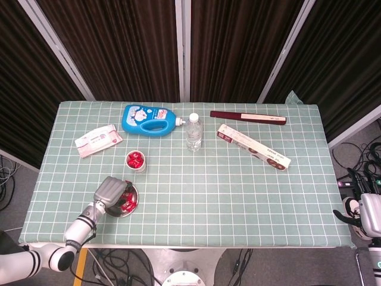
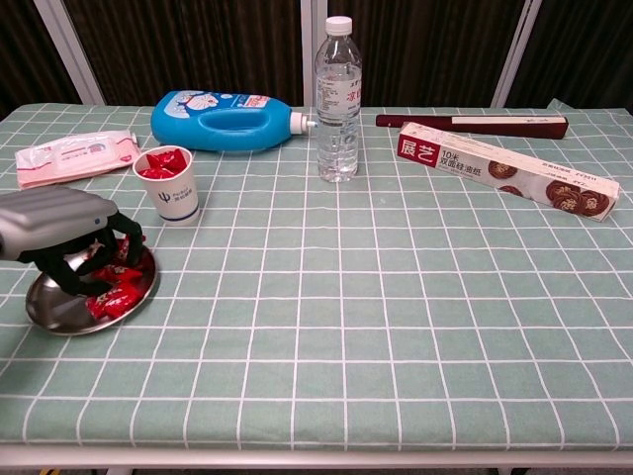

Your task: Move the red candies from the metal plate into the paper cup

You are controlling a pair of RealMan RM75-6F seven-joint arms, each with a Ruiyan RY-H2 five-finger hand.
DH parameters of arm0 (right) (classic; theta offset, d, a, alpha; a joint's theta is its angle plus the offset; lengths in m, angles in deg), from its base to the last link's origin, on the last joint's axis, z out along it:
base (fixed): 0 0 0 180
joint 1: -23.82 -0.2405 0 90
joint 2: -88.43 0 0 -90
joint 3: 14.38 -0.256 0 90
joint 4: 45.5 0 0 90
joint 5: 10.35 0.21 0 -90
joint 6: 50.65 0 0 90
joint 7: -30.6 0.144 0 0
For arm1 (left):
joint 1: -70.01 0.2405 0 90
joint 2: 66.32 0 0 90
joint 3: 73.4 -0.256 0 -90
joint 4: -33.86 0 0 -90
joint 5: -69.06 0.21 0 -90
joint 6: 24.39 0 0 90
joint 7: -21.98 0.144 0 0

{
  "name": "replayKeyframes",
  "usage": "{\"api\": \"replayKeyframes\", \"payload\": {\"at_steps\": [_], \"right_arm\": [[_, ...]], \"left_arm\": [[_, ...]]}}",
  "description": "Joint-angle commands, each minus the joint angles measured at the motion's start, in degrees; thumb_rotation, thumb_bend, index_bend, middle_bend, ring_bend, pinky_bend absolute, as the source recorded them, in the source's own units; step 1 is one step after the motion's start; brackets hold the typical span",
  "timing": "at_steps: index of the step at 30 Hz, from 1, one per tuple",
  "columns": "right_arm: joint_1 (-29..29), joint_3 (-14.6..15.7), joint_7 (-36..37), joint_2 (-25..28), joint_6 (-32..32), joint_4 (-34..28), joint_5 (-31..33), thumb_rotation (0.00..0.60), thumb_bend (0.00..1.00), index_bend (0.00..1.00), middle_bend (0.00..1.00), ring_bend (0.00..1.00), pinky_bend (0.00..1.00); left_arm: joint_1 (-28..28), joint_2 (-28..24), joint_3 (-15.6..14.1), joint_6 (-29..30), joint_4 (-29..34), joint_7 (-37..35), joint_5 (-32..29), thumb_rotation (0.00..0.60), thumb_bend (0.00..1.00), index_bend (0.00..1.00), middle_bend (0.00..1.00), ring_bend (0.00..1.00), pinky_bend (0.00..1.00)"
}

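Left hand (image 2: pixel 59 230) sat low over the metal plate (image 2: pixel 49 312), palm down, dark fingers (image 2: pixel 121 240) curled down into the pile of red candies (image 2: pixel 117 280). Fingertips touched the wrappers; could not tell whether any candy was actually pinched. Same hand in head view (image 1: pixel 109 190), covering the plate's left part (image 1: pixel 131 206). Plate lay near the table's front left edge. Paper cup (image 2: pixel 166 184) stood upright just behind the plate, apart from it, red candies already inside. Wet wipes pack (image 2: pixel 72 153) lay further back left, blue detergent bottle (image 2: pixel 223 121) on its side behind the cup. Right hand (image 1: pixel 369 215) hung off the table's right edge; its fingers could not be made out.
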Motion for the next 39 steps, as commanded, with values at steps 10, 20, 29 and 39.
{"api": "replayKeyframes", "payload": {"at_steps": [10,20,29,39], "right_arm": [[-0.2,-0.1,-0.3,0.0,-0.4,0.0,0.3,0.6,0.03,0.0,0.14,0.0,0.35],[-0.3,-0.1,-0.4,0.0,-0.4,-0.2,0.1,0.6,0.03,0.0,0.14,0.0,0.35],[-0.1,0.0,0.0,0.0,-0.2,0.2,0.0,0.6,0.03,0.0,0.14,0.0,0.35],[0.1,0.0,0.5,-0.1,-0.1,0.8,0.4,0.6,0.03,0.0,0.14,0.0,0.35]], "left_arm": [[0.5,0.6,0.2,0.0,-1.2,-3.5,0.7,0.6,0.37,0.59,0.84,0.93,1.0],[1.5,-2.7,2.5,3.0,1.8,-9.4,2.5,0.6,0.44,0.62,0.85,0.93,1.0],[-1.5,-7.1,10.4,5.5,5.1,-11.2,0.8,0.6,0.44,0.62,0.85,0.93,1.0],[-7.9,-4.0,12.3,-1.9,0.3,-5.9,-6.0,0.6,0.43,0.58,0.84,0.93,1.0]]}}
